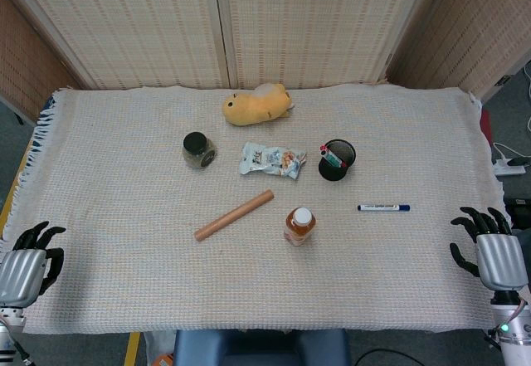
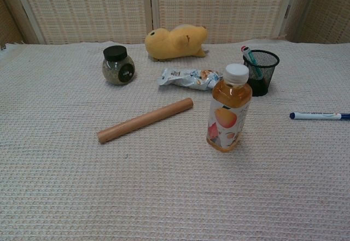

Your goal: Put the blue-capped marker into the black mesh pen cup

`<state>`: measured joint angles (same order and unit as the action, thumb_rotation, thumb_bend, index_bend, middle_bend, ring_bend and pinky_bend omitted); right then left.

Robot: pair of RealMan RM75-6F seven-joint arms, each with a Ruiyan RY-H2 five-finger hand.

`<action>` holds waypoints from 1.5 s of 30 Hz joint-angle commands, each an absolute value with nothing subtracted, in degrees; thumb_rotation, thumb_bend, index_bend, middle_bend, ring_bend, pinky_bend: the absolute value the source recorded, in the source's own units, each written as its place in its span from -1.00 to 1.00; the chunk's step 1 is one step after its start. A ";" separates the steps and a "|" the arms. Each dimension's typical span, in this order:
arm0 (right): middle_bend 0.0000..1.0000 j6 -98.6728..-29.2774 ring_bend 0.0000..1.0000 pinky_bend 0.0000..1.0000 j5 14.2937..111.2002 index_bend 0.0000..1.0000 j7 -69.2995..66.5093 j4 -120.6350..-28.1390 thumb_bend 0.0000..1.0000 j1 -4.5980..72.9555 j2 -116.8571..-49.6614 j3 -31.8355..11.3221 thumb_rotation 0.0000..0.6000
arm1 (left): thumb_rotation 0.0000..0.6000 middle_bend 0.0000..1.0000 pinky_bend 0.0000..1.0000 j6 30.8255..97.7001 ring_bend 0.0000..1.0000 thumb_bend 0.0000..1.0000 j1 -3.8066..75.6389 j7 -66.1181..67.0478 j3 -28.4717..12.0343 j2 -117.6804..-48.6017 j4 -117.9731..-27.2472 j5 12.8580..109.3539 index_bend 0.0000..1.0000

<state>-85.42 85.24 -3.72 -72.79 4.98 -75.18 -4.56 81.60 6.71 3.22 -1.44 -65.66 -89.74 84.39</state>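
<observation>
On cloth right of the cup (image 1: pixel 337 159), the marker (image 1: pixel 383 207) is lying flat, untouched. Left hand (image 1: pixel 29 264) and right hand (image 1: pixel 491 251) are resting at near corners, fingers spread, holding nothing.

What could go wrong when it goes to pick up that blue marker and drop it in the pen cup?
The blue-capped marker lies flat on the cloth, so the right hand may roll it away rather than pinch it. The black mesh pen cup is small, light and already holds pens, so the marker could catch and tip it. The juice bottle nearby might get knocked.
</observation>
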 commanded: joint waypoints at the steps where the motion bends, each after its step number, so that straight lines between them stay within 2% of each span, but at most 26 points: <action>1: -0.61 -85.48 -0.52 -0.71 85.26 -0.24 -3.70 -72.77 -0.47 4.97 -75.20 -4.57 1.00 | 1.00 -0.58 -0.69 81.58 -0.82 0.17 6.70 3.22 -1.46 -65.63 -89.78 84.32 -0.25; 28: -0.61 -83.23 -0.52 -0.71 85.19 -0.19 -2.33 -72.86 -0.47 5.79 -75.57 -4.07 1.00 | 1.00 -0.58 -0.69 81.23 -0.82 0.17 6.65 3.83 -1.40 -65.03 -91.25 83.87 -0.25; 32: -0.61 -78.90 -0.52 -0.71 84.95 -0.20 -1.19 -72.71 -0.47 8.60 -76.14 -4.47 1.00 | 1.00 -0.58 -0.69 80.81 -0.82 0.17 6.74 3.70 -1.29 -64.91 -91.29 83.79 -0.25; 41: -0.61 -61.06 -0.52 -0.71 78.97 -0.23 2.67 -74.68 -0.47 19.50 -75.77 -8.20 1.00 | 1.00 -0.58 -0.69 80.47 -0.82 0.17 6.84 3.16 -1.03 -64.70 -91.59 84.13 -0.25; 45: -0.61 -55.62 -0.52 -0.71 75.82 -0.22 8.01 -74.57 -0.47 23.89 -76.83 -9.79 1.00 | 1.00 -0.58 -0.69 80.22 -0.82 0.17 6.94 3.51 -0.80 -64.64 -91.89 84.37 -0.25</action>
